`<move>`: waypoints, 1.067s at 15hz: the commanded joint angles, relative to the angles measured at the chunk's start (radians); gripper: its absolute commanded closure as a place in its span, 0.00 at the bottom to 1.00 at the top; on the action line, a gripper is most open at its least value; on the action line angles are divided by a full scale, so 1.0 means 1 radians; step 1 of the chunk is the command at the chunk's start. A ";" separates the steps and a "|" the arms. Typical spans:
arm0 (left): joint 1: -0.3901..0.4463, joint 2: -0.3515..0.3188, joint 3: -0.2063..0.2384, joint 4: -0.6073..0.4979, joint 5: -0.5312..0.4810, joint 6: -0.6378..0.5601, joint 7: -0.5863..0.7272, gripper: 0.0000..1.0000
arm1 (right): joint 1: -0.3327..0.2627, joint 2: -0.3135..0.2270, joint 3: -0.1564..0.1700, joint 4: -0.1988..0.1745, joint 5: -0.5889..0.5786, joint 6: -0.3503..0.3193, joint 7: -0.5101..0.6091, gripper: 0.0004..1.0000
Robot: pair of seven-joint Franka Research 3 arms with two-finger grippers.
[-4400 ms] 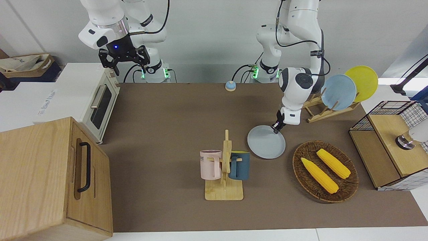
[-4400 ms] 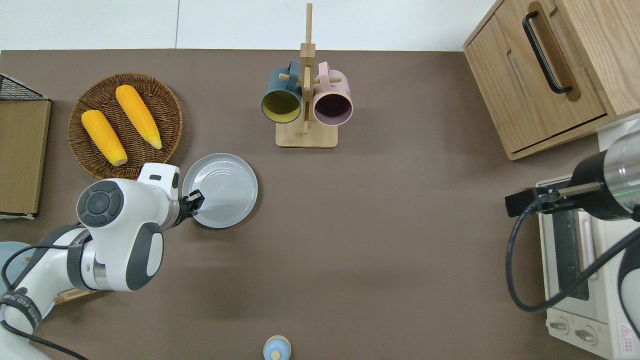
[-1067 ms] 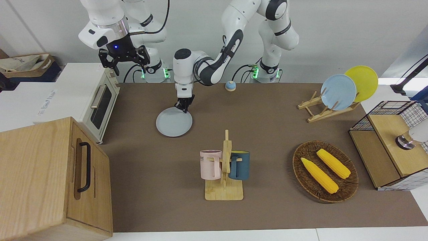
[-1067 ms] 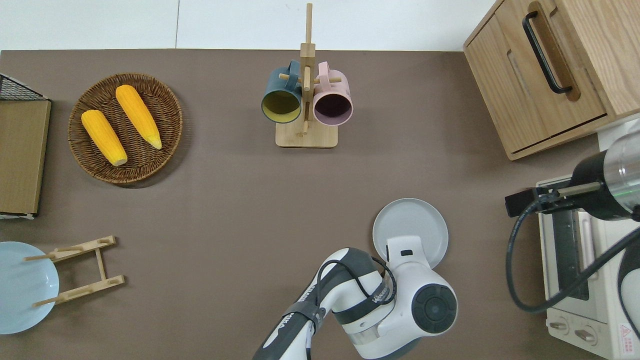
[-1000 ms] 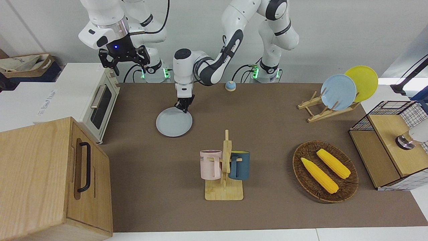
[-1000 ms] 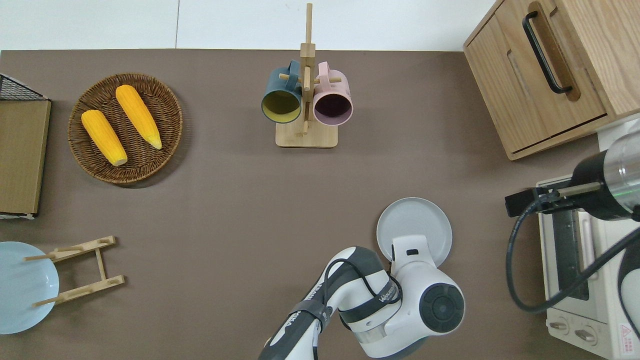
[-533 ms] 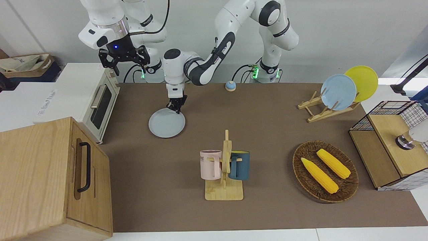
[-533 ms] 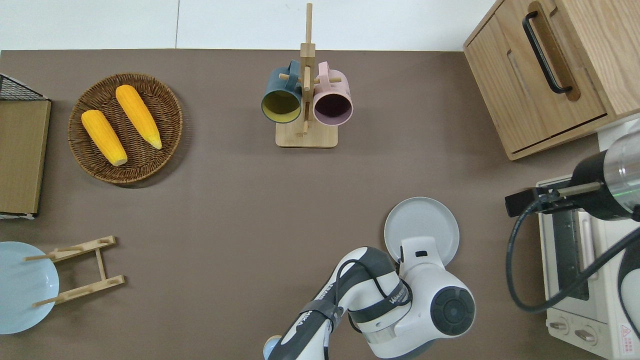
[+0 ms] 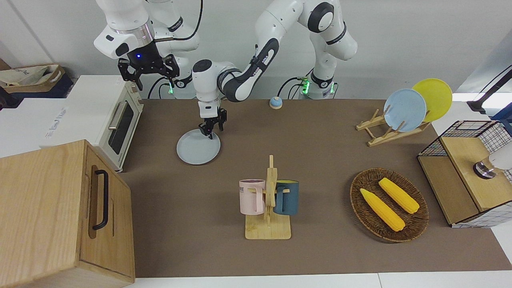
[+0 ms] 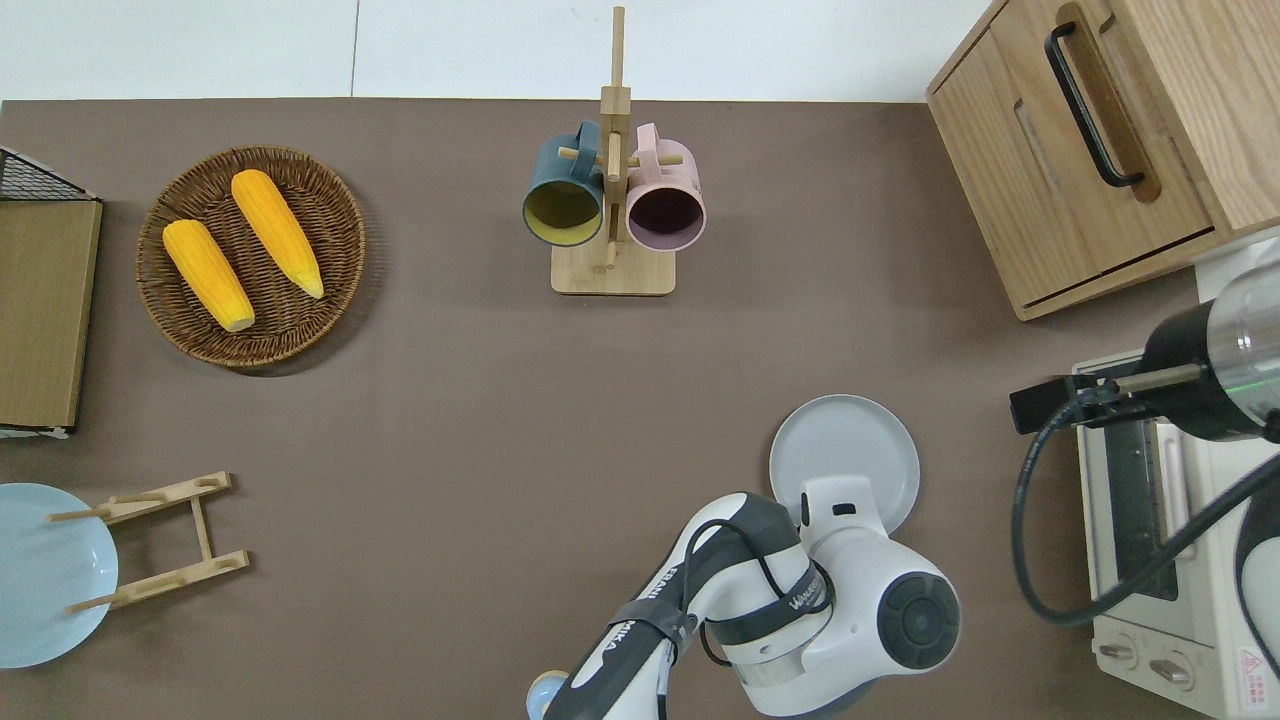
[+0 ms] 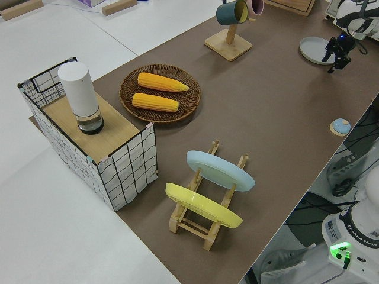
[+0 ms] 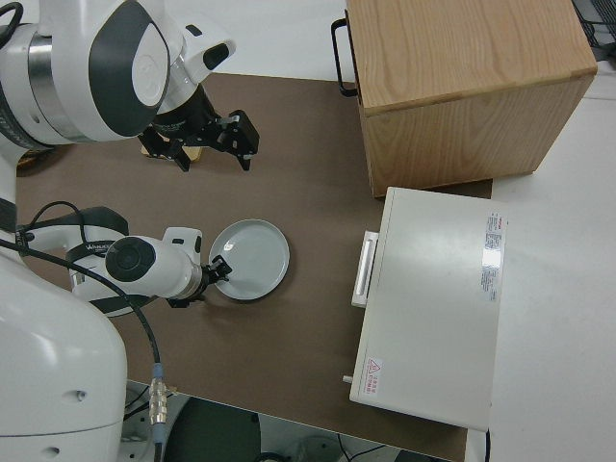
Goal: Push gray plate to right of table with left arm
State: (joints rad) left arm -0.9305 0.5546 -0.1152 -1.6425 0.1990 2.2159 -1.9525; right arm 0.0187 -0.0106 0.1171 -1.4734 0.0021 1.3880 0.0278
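Note:
The gray plate (image 9: 198,147) lies flat on the table (image 9: 320,248) toward the right arm's end, close to the toaster oven; it also shows in the overhead view (image 10: 845,455). My left gripper (image 9: 212,130) hangs at the plate's rim nearer to the robots, fingers apart and holding nothing. In the overhead view the arm's wrist hides the gripper. The right side view shows the gripper (image 12: 221,272) at the edge of the plate (image 12: 252,258). My right arm is parked, its gripper (image 9: 149,76) open.
A toaster oven (image 9: 116,120) and a wooden cabinet (image 9: 60,212) stand at the right arm's end. A mug rack (image 9: 269,200) is mid-table, a corn basket (image 9: 389,204) and a plate rack (image 9: 394,128) toward the left arm's end. A small bell (image 9: 275,103) sits near the robots.
The left arm slid the gray plate from beside the corn basket across to near the toaster oven. In the last half second the plate barely moved and the gripper's fingers spread apart.

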 commanded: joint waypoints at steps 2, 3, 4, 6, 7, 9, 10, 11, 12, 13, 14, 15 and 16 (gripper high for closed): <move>-0.014 0.018 0.012 0.041 0.022 -0.039 0.000 0.00 | -0.020 -0.006 0.015 0.004 0.010 -0.012 0.001 0.02; -0.013 0.013 0.012 0.041 0.022 -0.041 0.001 0.00 | -0.020 -0.006 0.013 0.004 0.010 -0.012 0.001 0.02; -0.013 0.001 0.012 0.041 0.022 -0.041 0.004 0.00 | -0.020 -0.006 0.015 0.004 0.010 -0.012 0.000 0.02; -0.007 -0.024 0.015 0.041 0.020 -0.086 0.035 0.00 | -0.020 -0.006 0.015 0.004 0.010 -0.012 0.001 0.02; -0.004 -0.045 0.017 0.041 0.016 -0.108 0.065 0.00 | -0.020 -0.006 0.015 0.004 0.010 -0.012 0.000 0.02; 0.001 -0.071 0.020 0.041 0.008 -0.145 0.098 0.00 | -0.020 -0.006 0.013 0.004 0.010 -0.012 0.000 0.02; 0.001 -0.076 0.020 0.041 0.008 -0.163 0.110 0.01 | -0.020 -0.006 0.015 0.004 0.010 -0.012 0.001 0.02; 0.001 -0.085 0.019 0.041 0.008 -0.179 0.124 0.01 | -0.020 -0.006 0.015 0.004 0.010 -0.012 0.001 0.02; 0.002 -0.097 0.019 0.039 0.005 -0.192 0.141 0.01 | -0.020 -0.006 0.015 0.004 0.010 -0.012 0.000 0.02; 0.004 -0.110 0.022 0.039 -0.001 -0.217 0.174 0.01 | -0.020 -0.006 0.015 0.004 0.010 -0.012 0.000 0.02; 0.005 -0.119 0.025 0.039 -0.019 -0.238 0.217 0.01 | -0.020 -0.006 0.015 0.004 0.010 -0.012 0.000 0.02; 0.018 -0.133 0.025 0.039 -0.039 -0.257 0.265 0.01 | -0.020 -0.006 0.013 0.004 0.010 -0.012 0.000 0.02; 0.031 -0.151 0.025 0.038 -0.059 -0.280 0.324 0.01 | -0.020 -0.006 0.015 0.004 0.010 -0.012 0.000 0.02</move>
State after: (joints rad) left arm -0.9237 0.4535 -0.0988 -1.5957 0.1928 2.0032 -1.7695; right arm 0.0187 -0.0106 0.1171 -1.4734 0.0021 1.3880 0.0278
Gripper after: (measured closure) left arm 0.004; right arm 0.013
